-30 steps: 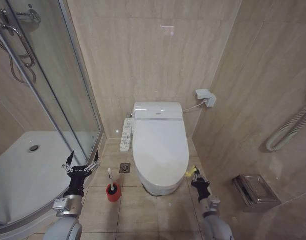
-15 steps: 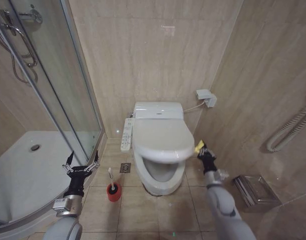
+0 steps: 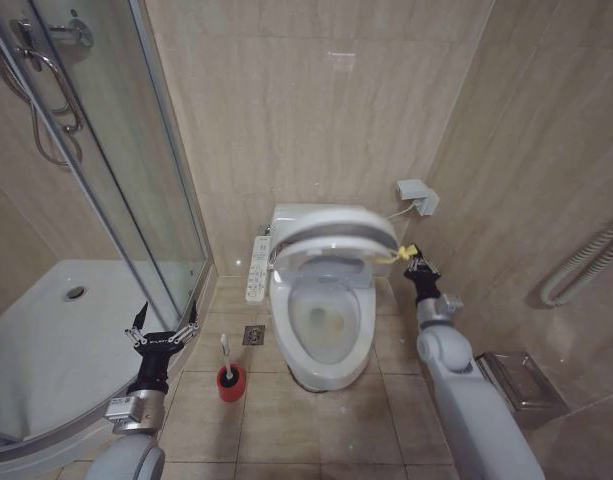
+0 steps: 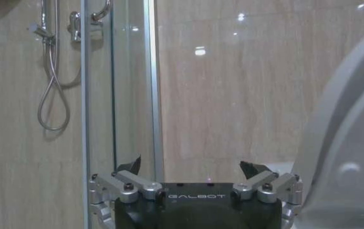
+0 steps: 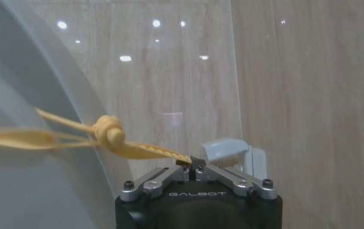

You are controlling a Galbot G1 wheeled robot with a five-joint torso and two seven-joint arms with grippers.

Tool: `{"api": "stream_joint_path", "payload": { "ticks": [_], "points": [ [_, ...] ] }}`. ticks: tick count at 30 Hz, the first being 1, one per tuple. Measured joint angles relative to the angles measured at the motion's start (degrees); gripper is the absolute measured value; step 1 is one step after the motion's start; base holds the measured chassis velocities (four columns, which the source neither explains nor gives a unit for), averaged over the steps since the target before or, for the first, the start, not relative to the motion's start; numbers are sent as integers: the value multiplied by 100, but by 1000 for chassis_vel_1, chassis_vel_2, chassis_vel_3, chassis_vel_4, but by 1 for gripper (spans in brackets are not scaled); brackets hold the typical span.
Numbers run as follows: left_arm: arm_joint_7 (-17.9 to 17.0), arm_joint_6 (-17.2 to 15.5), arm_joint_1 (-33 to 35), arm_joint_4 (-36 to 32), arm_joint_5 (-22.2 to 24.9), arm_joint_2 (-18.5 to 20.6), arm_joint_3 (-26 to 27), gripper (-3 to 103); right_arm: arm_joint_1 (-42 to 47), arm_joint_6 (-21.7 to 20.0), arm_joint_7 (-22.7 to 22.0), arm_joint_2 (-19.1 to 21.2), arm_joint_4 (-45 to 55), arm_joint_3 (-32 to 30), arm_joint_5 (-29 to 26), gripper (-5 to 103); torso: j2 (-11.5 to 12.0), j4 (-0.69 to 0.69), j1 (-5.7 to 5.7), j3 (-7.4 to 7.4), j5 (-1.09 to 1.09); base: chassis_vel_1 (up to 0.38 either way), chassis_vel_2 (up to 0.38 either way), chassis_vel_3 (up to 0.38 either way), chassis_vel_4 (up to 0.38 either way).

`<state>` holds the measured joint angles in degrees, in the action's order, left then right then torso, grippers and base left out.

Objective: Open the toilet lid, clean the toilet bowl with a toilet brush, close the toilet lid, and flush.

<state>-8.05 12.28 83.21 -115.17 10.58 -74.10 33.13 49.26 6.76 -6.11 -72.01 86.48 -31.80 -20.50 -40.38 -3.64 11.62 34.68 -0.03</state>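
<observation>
Beige tiled walls point(image 3: 316, 110) and floor point(image 3: 316, 420), glass shower enclosure point(image 3: 106, 170) on the left

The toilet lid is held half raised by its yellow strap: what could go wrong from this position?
1. The right gripper pinches only the thin end of the yellow strap; if it slips out, the toilet lid could drop onto the toilet bowl.
2. The lid is not yet upright, so releasing now would probably let it fall shut.
3. The knot looks small; a hard pull might loosen it.
The left gripper waits open near the toilet brush.
</observation>
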Motion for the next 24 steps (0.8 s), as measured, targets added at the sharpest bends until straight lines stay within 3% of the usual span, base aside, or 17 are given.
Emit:
{"api": "stream_joint_path", "payload": {
  "ticks": [10, 24],
  "points": [
    [0, 0, 0, 0, 0, 0, 0, 100, -1154, -198, 5, 189, -777, 251, -21, 1, 1, -2, 2, 2, 2, 0, 0, 0, 0],
    [0, 0, 0, 0, 0, 0, 0, 100, -2103, -224, 149, 90, -1722, 520, 169, 1, 1, -5, 3, 2, 4, 0, 0, 0, 0]
  ]
}}
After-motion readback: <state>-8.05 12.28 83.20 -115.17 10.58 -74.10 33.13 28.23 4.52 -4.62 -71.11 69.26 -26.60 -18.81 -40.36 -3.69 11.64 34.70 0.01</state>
